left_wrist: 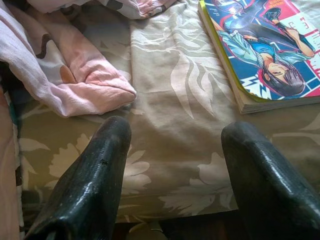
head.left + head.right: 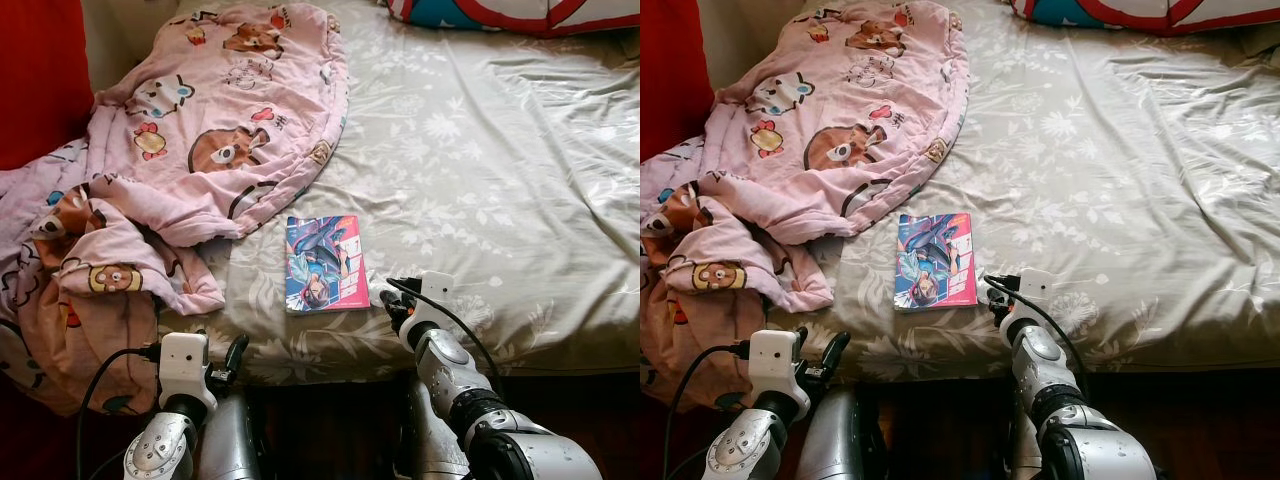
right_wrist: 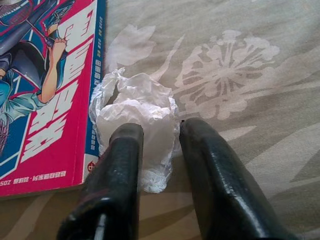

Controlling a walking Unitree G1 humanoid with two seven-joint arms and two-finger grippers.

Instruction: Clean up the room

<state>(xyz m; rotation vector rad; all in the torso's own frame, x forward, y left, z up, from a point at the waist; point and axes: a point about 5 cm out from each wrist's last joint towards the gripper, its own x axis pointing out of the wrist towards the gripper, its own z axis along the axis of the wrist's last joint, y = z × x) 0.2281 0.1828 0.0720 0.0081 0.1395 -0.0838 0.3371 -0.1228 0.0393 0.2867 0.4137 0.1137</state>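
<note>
The right hand (image 3: 160,150) grips a crumpled white tissue (image 3: 137,107) on the bed (image 2: 480,150), just beside the comic book (image 2: 324,262). The book's pink cover bears large white characters and the digits "2050", otherwise unreadable. The left hand (image 1: 175,165) hangs wide open at the bed's edge, near the pink cartoon blanket (image 2: 200,130).
</note>
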